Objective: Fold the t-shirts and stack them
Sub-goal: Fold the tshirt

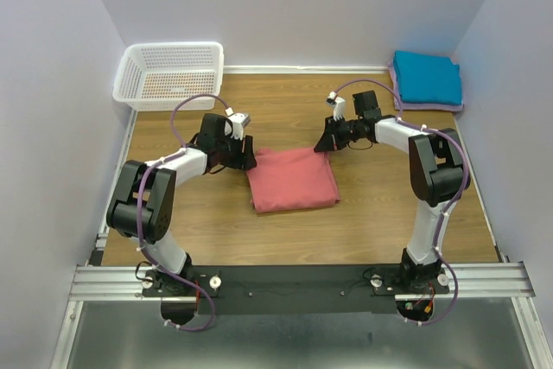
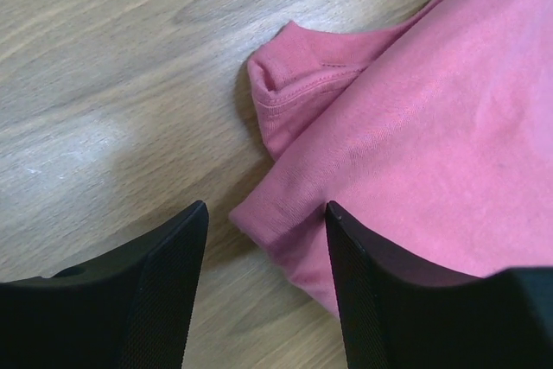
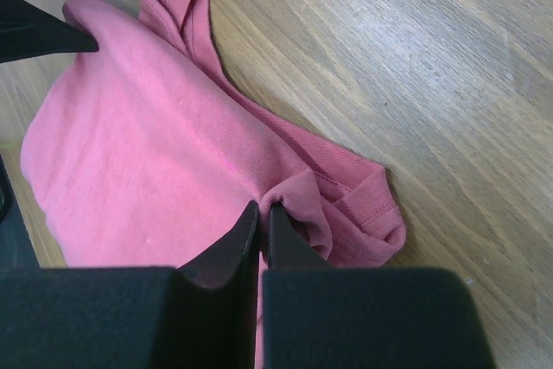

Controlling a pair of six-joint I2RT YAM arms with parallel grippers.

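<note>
A salmon-pink t-shirt (image 1: 292, 181) lies folded in the middle of the wooden table. My right gripper (image 1: 321, 144) is at its far right corner, shut on a small pinch of the pink cloth (image 3: 147, 162) between the jaws (image 3: 262, 206). My left gripper (image 1: 249, 160) sits low at the far left corner, open, with the shirt's folded edge (image 2: 432, 127) partly between its fingers (image 2: 266, 209) and nothing gripped. A teal-blue t-shirt (image 1: 427, 77) lies folded on a pale lavender one (image 1: 432, 107) at the far right corner of the table.
A white lattice basket (image 1: 173, 46) stands at the far left corner. Walls close in on the table at left, back and right. The left gripper's black fingers (image 3: 43, 32) show at the top left of the right wrist view.
</note>
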